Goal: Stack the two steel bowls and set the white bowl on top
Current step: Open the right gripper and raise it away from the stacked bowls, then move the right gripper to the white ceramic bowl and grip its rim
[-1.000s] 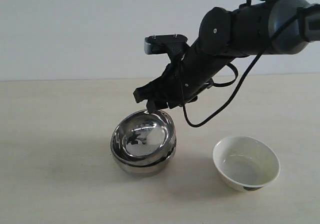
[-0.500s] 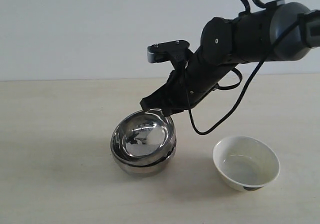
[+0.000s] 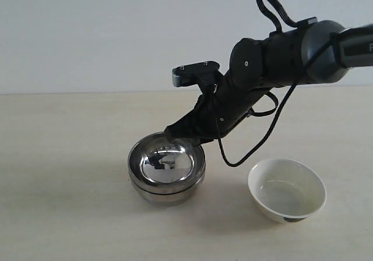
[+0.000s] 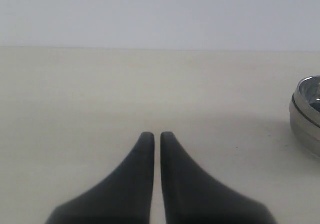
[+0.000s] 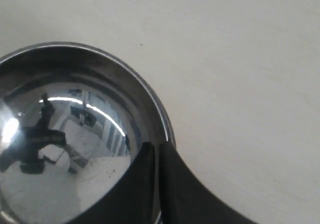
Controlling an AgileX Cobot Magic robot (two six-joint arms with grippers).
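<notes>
The two steel bowls sit nested in the exterior view: the upper steel bowl (image 3: pixel 166 159) rests level inside the lower steel bowl (image 3: pixel 167 193). My right gripper (image 3: pixel 176 134) is at the upper bowl's far rim. In the right wrist view this gripper (image 5: pixel 159 147) is shut on nothing, its fingers pressed together down on that rim (image 5: pixel 150 96). The white bowl (image 3: pixel 287 190) stands upright to the right of the stack, apart from it, with a dark mark near its base. My left gripper (image 4: pixel 154 135) is shut on nothing above bare table, with the bowl stack (image 4: pixel 306 115) off to one side.
The table (image 3: pixel 64 156) is a pale beige surface with a plain white wall behind it. The right arm and its looping black cable (image 3: pixel 256 144) hang over the space between the stack and the white bowl.
The upper steel bowl was tilted, its far rim sitting high; it has come down and now lies level in the lower bowl. The right arm dropped slightly.
</notes>
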